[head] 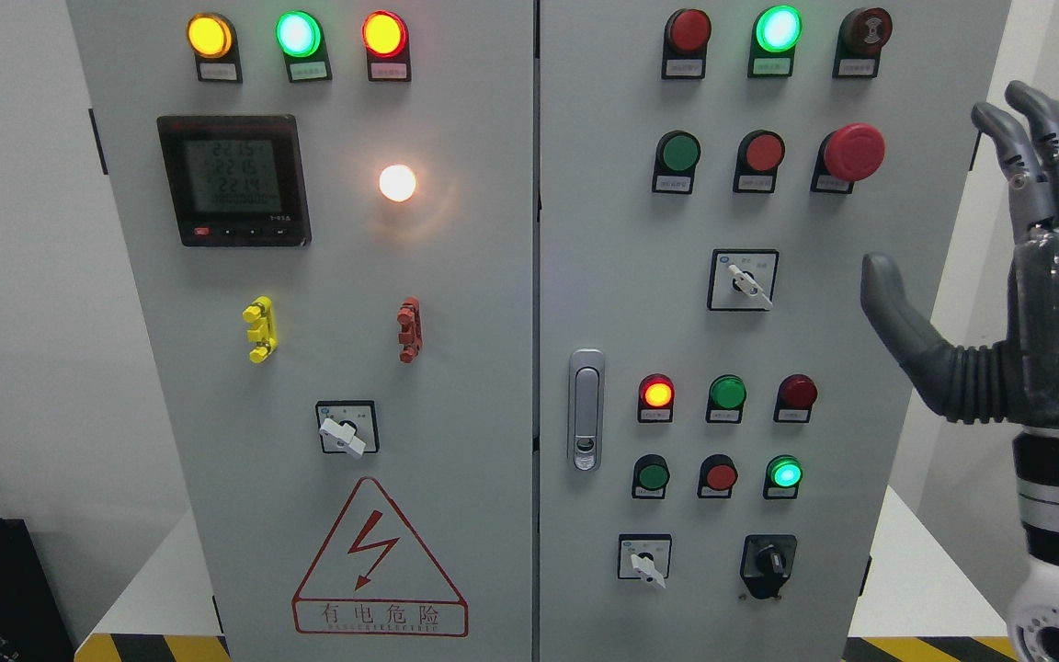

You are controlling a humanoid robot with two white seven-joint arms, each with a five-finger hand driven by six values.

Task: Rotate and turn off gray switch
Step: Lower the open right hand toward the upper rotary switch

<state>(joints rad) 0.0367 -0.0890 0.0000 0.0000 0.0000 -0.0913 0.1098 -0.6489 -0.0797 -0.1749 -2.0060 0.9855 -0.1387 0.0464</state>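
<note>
My right robot hand (998, 276) hangs raised at the right edge, fingers spread apart and holding nothing, well clear of the cabinet (456, 303). The approach looks not yet begun. The gray switch (750, 283) I take as my target sits on the right door, below the red mushroom button (853, 152), lever tilted down-right. Next I must reach leftward, pinch that lever and twist. White walls, hazard striping (153, 646) along the floor
</note>
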